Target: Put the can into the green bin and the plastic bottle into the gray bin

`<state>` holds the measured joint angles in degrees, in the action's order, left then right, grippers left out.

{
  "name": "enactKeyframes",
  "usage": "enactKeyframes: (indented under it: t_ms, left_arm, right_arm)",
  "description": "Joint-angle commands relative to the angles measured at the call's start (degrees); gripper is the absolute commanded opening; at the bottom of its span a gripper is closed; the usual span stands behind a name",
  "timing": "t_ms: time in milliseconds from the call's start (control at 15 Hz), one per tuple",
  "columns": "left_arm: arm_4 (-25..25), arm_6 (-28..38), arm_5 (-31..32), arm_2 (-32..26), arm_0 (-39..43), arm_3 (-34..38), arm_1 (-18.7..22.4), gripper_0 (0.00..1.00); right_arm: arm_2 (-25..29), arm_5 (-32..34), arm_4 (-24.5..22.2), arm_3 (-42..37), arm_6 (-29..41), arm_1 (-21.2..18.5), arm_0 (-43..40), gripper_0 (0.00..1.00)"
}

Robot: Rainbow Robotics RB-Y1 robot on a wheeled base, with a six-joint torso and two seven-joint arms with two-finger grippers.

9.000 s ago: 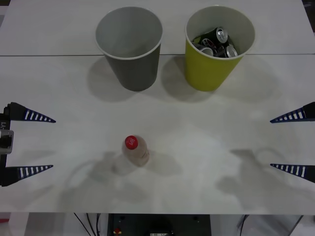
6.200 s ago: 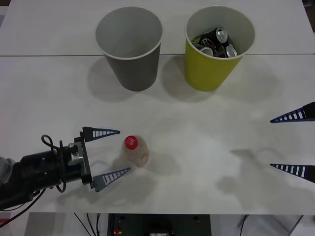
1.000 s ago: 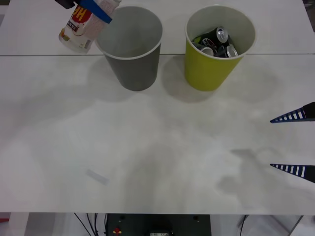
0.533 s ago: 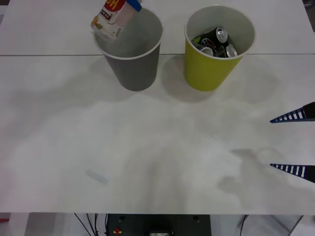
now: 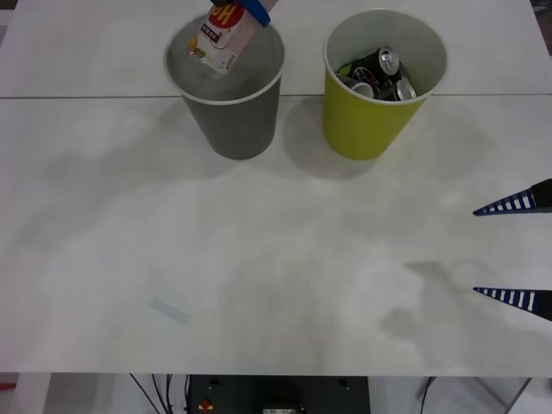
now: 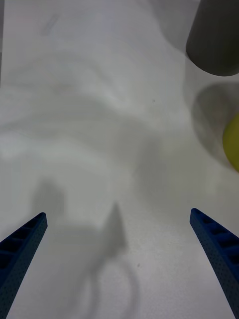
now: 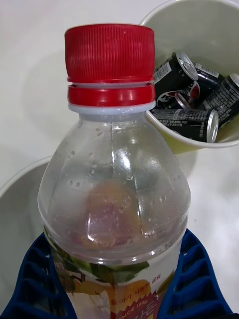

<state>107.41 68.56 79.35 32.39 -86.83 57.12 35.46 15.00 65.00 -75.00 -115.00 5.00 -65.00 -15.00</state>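
Broadly, a pale tabletop (image 5: 259, 259) across the whole front frame. At upper centre, gray bin (image 5: 227, 82); to its right, green bin (image 5: 384, 82), already loaded with cans (image 5: 379, 73).

Over the gray bin's mouth at the top edge: plastic bottle (image 5: 222, 39), tilted, base low and over the opening, inside the rim. Gripped around its labelled body by the left claw (image 7: 119, 284), blue fingers (image 7: 35, 279) pressed on both sides, red cap (image 7: 109, 60) pointing toward the can-filled bin.

At the right edge, parked low: right claw (image 5: 516, 250), spread wide, holding nothing.

Likely risk: base close to the near-left rim, so a release now could clip the rolled edge, bounce out onto the tabletop, or tip the light bin. Safer centred over the opening before letting go.
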Motion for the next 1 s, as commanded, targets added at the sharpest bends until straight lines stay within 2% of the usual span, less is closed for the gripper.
enactKeyframes:
  t_ms: [67, 267, 400, 600, 733, 867, 1000]
  left_arm:
    - [-0.10, -0.18, -0.16, -0.05, 0.00, 0.01, 0.49, 1.00]
    - [-2.03, -0.79, -0.07, 0.04, 0.17, 0.10, 1.98, 1.00]
    - [-6.16, -0.88, 1.33, 0.39, 0.17, 0.54, 4.62, 1.00]
    - [-17.41, -2.11, 0.89, 5.84, 0.44, 3.70, 12.62, 1.00]
    - [-23.74, -4.40, 0.02, 5.76, 4.13, 7.57, 18.50, 1.00]
    - [-26.82, -5.01, -1.39, 3.29, 9.84, 14.07, 23.69, 1.00]
    - [-27.87, -5.80, -1.39, -2.15, 16.43, 19.43, 27.03, 1.00]
  right_arm:
    - [0.00, 0.00, 0.00, 0.00, 0.00, 0.00, 0.00, 1.00]
    - [0.00, 0.00, 0.00, 0.00, 0.00, 0.00, 0.00, 1.00]
    - [0.00, 0.00, 0.00, 0.00, 0.00, 0.00, 0.00, 1.00]
    - [0.00, 0.00, 0.00, 0.00, 0.00, 0.00, 0.00, 1.00]
    - [0.00, 0.00, 0.00, 0.00, 0.00, 0.00, 0.00, 1.00]
    - [0.00, 0.00, 0.00, 0.00, 0.00, 0.00, 0.00, 1.00]
    - [0.00, 0.00, 0.00, 0.00, 0.00, 0.00, 0.00, 1.00]
